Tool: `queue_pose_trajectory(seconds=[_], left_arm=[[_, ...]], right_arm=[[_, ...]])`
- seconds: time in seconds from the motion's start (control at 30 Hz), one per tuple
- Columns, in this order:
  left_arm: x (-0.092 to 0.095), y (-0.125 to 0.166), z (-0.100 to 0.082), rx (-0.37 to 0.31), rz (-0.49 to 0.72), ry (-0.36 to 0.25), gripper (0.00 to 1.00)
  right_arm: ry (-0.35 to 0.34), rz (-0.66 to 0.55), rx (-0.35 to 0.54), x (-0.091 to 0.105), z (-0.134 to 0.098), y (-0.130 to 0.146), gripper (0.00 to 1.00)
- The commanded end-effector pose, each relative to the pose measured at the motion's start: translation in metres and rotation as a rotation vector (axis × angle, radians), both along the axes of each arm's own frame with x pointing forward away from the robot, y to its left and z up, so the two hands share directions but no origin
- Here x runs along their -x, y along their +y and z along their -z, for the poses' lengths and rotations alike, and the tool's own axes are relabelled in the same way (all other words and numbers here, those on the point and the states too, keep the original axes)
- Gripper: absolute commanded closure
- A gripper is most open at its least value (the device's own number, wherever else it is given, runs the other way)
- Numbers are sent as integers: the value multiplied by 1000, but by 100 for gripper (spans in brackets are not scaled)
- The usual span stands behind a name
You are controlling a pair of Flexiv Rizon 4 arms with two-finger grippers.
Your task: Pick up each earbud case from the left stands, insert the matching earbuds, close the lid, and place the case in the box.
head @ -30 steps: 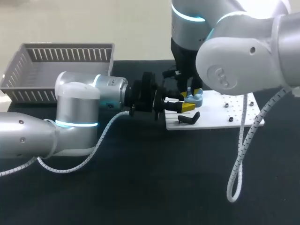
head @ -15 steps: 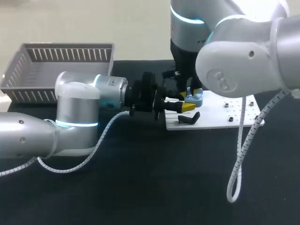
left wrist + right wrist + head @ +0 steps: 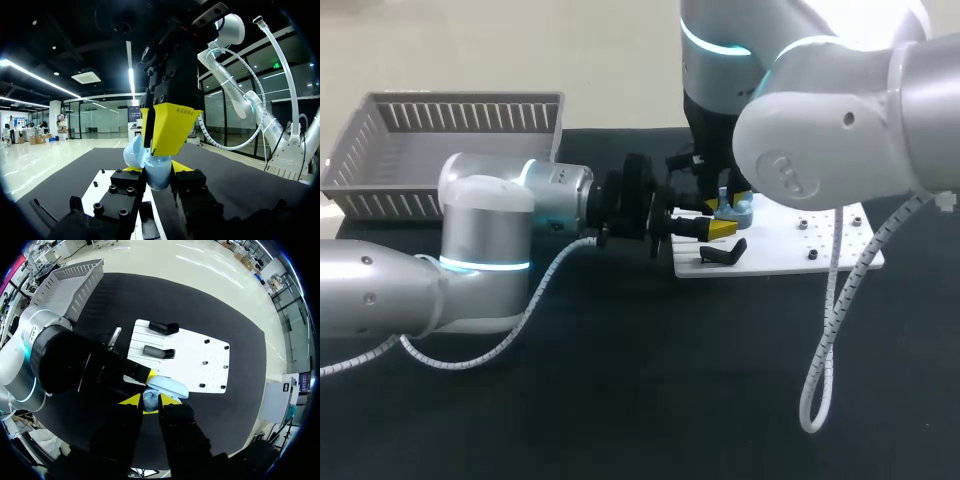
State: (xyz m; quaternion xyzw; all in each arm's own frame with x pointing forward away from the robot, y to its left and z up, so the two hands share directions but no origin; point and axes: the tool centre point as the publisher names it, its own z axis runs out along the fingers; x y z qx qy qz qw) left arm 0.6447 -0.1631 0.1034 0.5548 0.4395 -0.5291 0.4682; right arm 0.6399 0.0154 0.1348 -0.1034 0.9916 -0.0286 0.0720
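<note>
The earbud case [image 3: 159, 176] is being gripped by the left gripper [image 3: 156, 171], whose fingers are being pressed against it from two sides. It is being held just above the left end of the white plate [image 3: 790, 252], clear of the desk [image 3: 620, 400]. The right gripper [image 3: 149, 401] is being pointed straight down onto the case from above, touching it or very nearly so. Whether it is open or closed, and whether an earbud is being carried in it, cannot be told, since that spot is being hidden by the gripper's own body. The black stands [image 3: 159, 352] are lying on the left part of the plate, just beside the case. The grey box [image 3: 380, 150] is standing well apart at the far left of the desk. Over the last second the right arm is being seen to have edged slightly to the left, with its hanging cable [image 3: 825, 350] swung along with it. Less of the pale blue case is now being shown beneath it, while the left arm is being kept where it was. This is being read as work on the held case itself, either an earbud being seated or the lid being pressed shut. Placing the case in the box is being judged as not yet begun.
</note>
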Motion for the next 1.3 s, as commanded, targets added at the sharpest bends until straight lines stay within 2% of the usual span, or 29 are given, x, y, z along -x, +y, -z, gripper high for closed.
queue_pose_trajectory(seconds=[0.03, 0.07, 0.27, 0.4, 0.53, 0.6, 0.8, 1.0, 1.13, 1.3], left_arm=[[1, 1, -1, 1, -2, -1, 100], [1, 1, -1, 1, -2, -1, 100], [1, 1, -1, 1, -2, -1, 100], [1, 1, -1, 1, -2, -1, 100], [1, 1, -1, 1, -2, -1, 100], [1, 1, -1, 1, -2, -1, 100], [1, 1, -1, 1, -2, -1, 100], [1, 1, -1, 1, -2, -1, 100], [1, 1, -1, 1, -2, -1, 100], [1, 1, -1, 1, -2, -1, 100]], right_arm=[[5, -1, 2, -1, 1, -1, 35], [4, -1, 2, 0, -1, -1, 1], [-20, -5, -9, 7, -15, -2, 0], [-57, -6, -42, 15, -33, -1, 0], [-96, 60, -57, 8, -47, -7, 0], [-111, 113, -54, -3, -49, -15, 0], [-135, 196, -52, -32, -47, -32, 0], [-111, 252, -24, -57, -33, -51, 0], [-79, 268, -15, -65, -23, -60, 0], [-45, 275, -6, -62, -11, -65, 0]])
